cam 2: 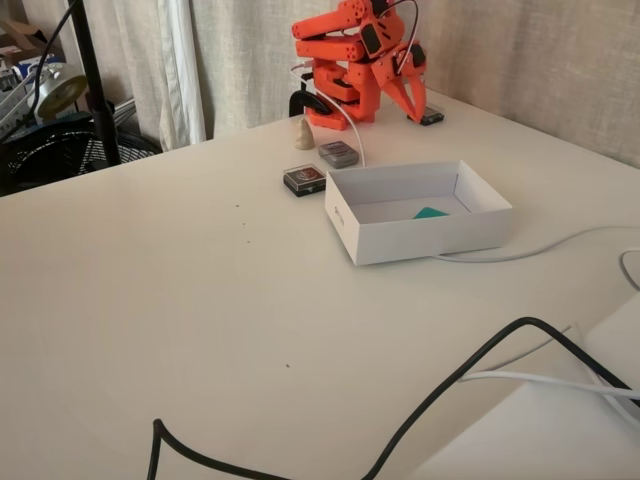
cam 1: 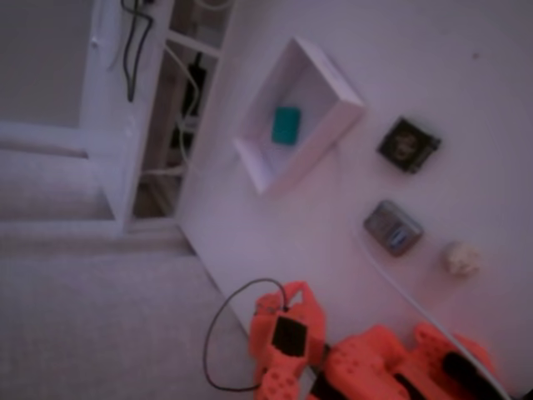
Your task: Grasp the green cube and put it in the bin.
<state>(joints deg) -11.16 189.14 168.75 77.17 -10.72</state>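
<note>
Green cube (cam 2: 431, 212) already sits on the floor of the bin (cam 2: 420, 239), mid tabletop (cam 2: 200, 300). Arm is folded at the far edge, well beyond the bin, nothing between its jaws (cam 2: 418, 108); can't tell their spread. Looks done.

Orange arm (cam 2: 350, 60) folded low, fingers (cam 2: 412, 100) pointing down to table.

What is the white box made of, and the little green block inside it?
The bin looks like thin cardboard or card: matte white, with flat, thin folded walls and sharp corners. The green cube lying inside it seems to be plastic or foam: plain teal, smooth, slightly rounded edges. The pictures are too soft to tell which.
</note>
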